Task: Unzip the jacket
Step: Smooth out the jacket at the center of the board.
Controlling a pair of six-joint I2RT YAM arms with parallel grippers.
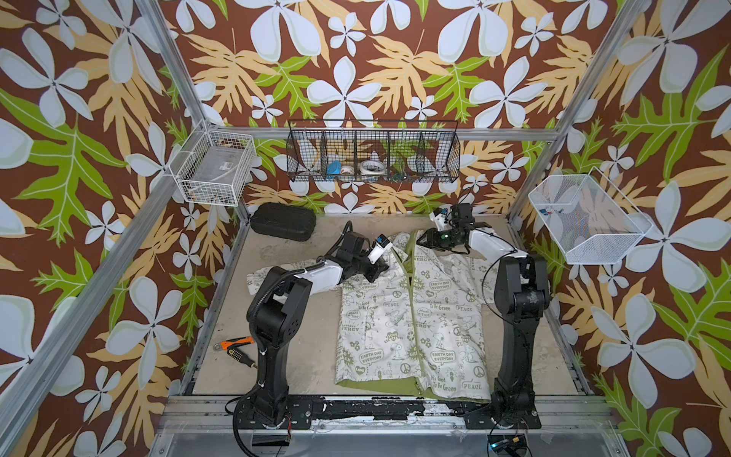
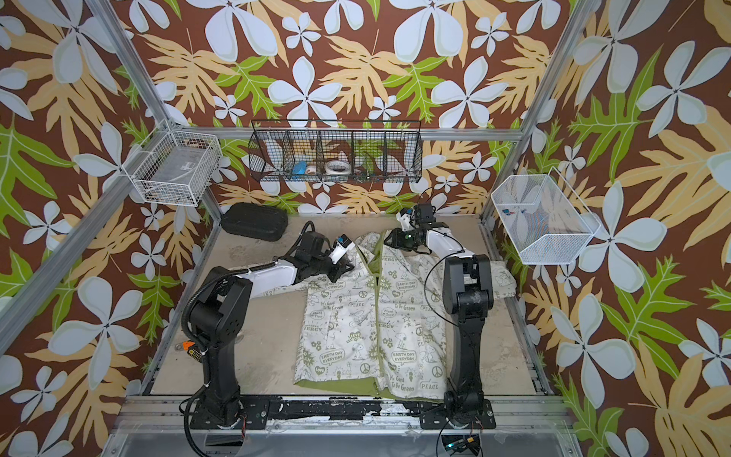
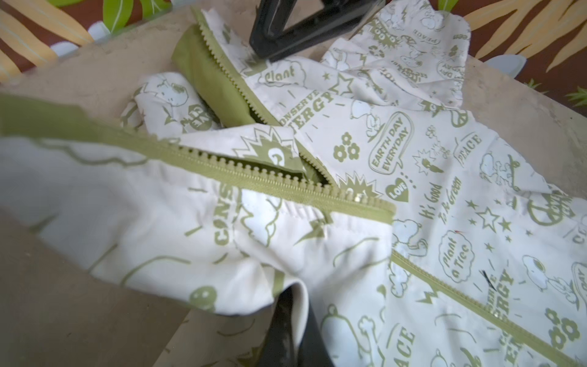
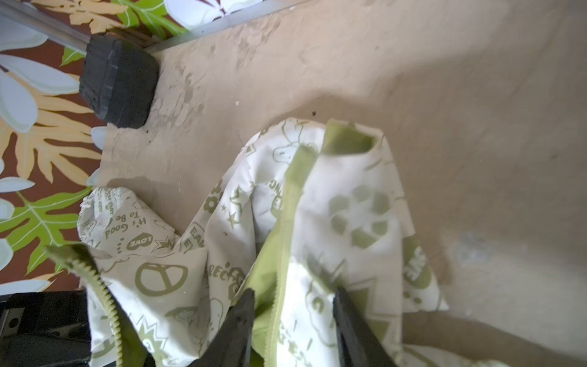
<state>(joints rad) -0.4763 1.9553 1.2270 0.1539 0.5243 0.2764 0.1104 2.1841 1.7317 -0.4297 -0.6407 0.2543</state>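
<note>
The cream jacket (image 1: 379,328) with green prints lies flat mid-table, hem toward the front edge. Its olive zipper (image 3: 476,302) is closed lower down. Near the collar the two rows of teeth (image 3: 254,171) stand apart. My left gripper (image 3: 295,324) is shut on a fold of the jacket's left front by the collar (image 1: 383,266). My right gripper (image 4: 293,302) reaches over the right collar edge (image 1: 422,238). Its fingers (image 4: 241,317) stand apart with the green-lined zipper edge between them.
A black case (image 1: 283,221) lies at the back left of the table. An orange-handled tool (image 1: 237,344) lies front left beside the left arm's base. Wire baskets hang on the left frame (image 1: 215,168), the back wall (image 1: 374,152) and the right frame (image 1: 585,221).
</note>
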